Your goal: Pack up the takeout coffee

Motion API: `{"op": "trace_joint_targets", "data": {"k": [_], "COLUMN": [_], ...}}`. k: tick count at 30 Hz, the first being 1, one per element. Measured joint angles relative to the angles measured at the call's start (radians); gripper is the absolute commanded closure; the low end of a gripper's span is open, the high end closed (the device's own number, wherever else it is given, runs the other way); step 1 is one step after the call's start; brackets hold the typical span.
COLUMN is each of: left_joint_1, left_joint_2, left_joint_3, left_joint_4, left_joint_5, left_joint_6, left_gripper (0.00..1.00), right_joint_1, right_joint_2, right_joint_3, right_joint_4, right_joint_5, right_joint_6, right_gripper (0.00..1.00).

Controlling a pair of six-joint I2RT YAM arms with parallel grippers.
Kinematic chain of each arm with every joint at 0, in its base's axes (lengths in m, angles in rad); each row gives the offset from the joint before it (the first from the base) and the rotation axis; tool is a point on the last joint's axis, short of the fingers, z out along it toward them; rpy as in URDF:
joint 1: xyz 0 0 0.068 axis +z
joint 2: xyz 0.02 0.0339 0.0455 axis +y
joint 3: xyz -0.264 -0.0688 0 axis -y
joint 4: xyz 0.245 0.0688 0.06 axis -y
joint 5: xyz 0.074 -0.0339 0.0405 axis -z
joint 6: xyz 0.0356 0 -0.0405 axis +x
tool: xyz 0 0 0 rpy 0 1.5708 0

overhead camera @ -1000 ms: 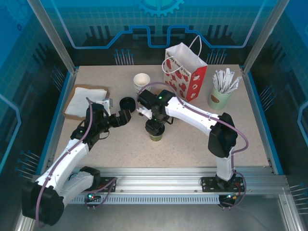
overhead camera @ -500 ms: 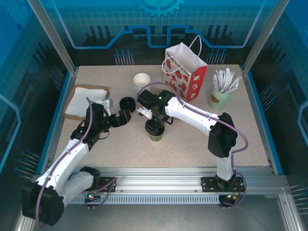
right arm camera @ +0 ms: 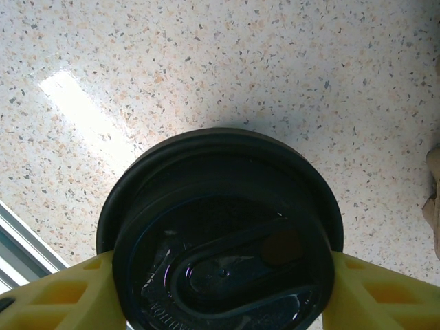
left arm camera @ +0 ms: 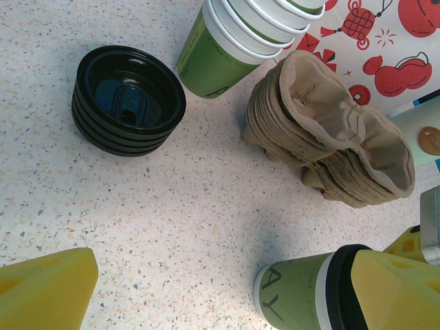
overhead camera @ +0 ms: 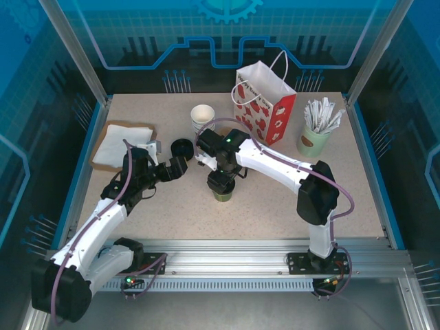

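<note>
Takeout coffee (right arm camera: pixel 220 227) stands pinched by the right gripper (right arm camera: pixel 223 292) — left gripper (left arm camera: pixel 220 289) spread wide.

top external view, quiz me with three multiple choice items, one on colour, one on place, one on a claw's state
1. The paper bag is: A plain brown; B white with red prints; C blue.
2. The takeout coffee is: A inside the bag; B upright on the table under the right claw; C tipped over.
3. The left claw is: A open, empty; B shut on a lid; C shut on a cup.
Answers: 1 B, red prints on white sides. 2 B, yellow fingers flank its black lid. 3 A, its fingers stand wide apart.
</note>
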Motion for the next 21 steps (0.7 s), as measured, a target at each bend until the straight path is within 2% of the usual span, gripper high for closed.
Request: {"op": "trace_joint_targets", "data": {"k": [16, 21], "left_joint_1": [0.000, -0.003], "left_joint_2": [0.003, 0.007], "left_joint_3": [-0.030, -0.035], "left_joint_4": [0.000, 0.000], "left_joint_5": [-0.001, -0.001], "left_joint_6": [-0.005, -0.012], "left_gripper": [0.05, 0.05], "right_joint_1": [0.003, 0.004], "right_joint_2": [-0.012, -0.027], "right_joint_3": [-0.065, -0.067], "right_joint_4": [0.057, 0.067], "right_joint_5": [0.019, 0.020], "right_joint_6": [0.001, 0.003], "right_gripper": [0.50, 0.46]}}
